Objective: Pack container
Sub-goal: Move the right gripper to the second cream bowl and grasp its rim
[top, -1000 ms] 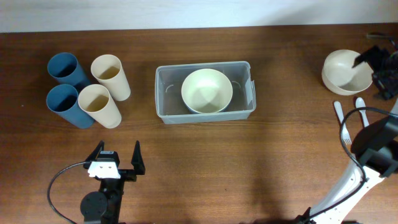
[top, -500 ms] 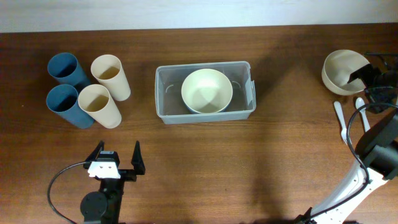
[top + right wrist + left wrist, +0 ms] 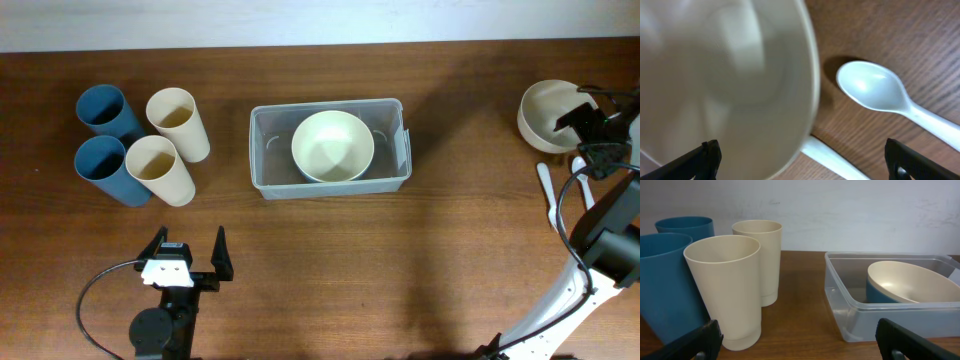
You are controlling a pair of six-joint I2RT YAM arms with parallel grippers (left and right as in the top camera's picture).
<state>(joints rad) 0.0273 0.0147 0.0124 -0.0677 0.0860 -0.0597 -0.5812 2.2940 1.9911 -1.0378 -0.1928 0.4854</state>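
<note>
Your container (image 3: 262,150) sits mid-worktop (image 3: 450,260), with a bowl (image 3: 333,146) inside it. Off to its left, four cups (image 3: 160,168) stand in a two-by-two cluster, well apart from it. Far right you've got a second bowl (image 3: 542,112), with your right gripper (image 3: 587,130) over its right edge. Just in front of that bowl lie a spoon (image 3: 875,90) and another utensil (image 3: 546,190). Your left gripper (image 3: 190,255) sits front left.

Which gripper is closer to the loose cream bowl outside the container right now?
Right. The right gripper is open right over the bowl's rim; the left gripper is far off at the opposite end, in front of the cups.
</note>
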